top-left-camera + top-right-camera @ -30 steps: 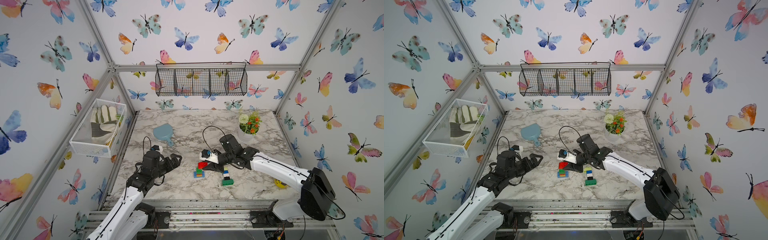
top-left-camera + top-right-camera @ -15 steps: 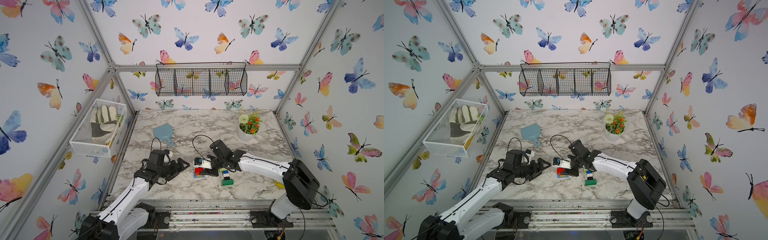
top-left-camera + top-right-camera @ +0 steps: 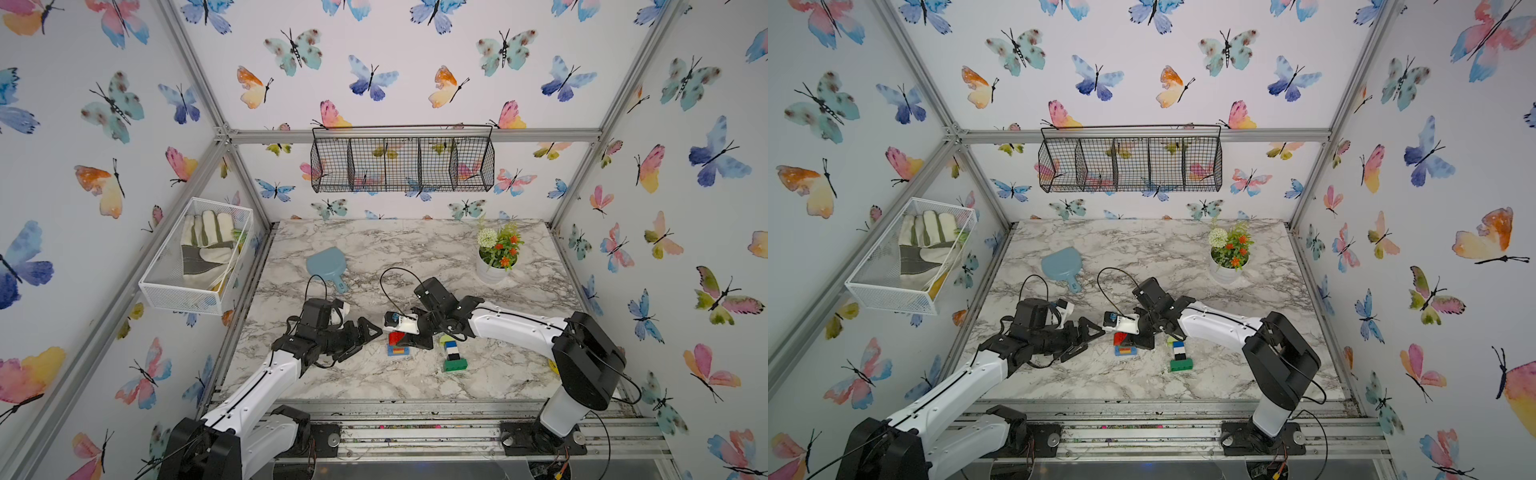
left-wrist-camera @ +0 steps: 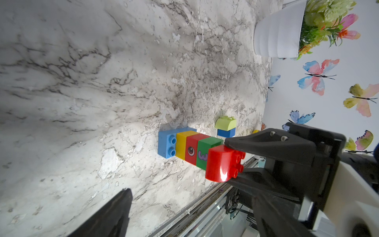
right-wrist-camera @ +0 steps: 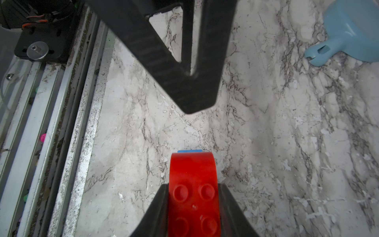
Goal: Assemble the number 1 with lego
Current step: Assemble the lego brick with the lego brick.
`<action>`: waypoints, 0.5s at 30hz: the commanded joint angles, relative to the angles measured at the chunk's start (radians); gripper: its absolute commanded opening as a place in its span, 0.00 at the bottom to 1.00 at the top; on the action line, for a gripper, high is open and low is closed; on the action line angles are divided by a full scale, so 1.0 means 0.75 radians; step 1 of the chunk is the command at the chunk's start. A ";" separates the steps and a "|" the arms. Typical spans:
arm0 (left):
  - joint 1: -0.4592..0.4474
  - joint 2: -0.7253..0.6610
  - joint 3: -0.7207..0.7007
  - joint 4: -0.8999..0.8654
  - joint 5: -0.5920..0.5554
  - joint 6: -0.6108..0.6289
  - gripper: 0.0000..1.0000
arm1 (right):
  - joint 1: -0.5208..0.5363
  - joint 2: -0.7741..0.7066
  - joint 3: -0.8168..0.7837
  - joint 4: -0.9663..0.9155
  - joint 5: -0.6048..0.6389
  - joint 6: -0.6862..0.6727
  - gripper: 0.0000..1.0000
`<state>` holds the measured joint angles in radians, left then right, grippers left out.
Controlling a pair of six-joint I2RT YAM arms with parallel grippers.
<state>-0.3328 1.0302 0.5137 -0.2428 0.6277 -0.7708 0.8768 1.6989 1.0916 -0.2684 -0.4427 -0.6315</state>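
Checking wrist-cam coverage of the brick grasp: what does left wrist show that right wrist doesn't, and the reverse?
Left wrist only: the standing tower in full, blue brick, yellow brick, red eye brick, green brick; the lime brick behind it; the flower pot.
Right wrist only: the scoop.
Both: the red rounded brick clamped in the right hand at the tower's green top, the marble table, the front rail. Right wrist shows only a blue sliver of the tower.

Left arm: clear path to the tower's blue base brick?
Probably yes: the open left gripper faces the blue brick across bare table; the right gripper holds the red brick at the top of the tower.
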 commanded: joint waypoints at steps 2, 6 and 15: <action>0.006 0.011 0.005 0.023 0.040 0.029 0.96 | 0.007 0.031 0.029 -0.041 0.007 0.019 0.04; 0.006 0.023 0.007 0.027 0.048 0.033 0.96 | 0.007 0.054 0.022 -0.045 0.017 0.020 0.04; 0.006 0.048 0.011 0.025 0.071 0.053 0.95 | 0.007 0.097 -0.029 -0.045 0.016 0.020 0.02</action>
<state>-0.3328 1.0565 0.5137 -0.2352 0.6426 -0.7563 0.8768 1.7195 1.0977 -0.2508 -0.4519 -0.6281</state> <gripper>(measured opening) 0.955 0.363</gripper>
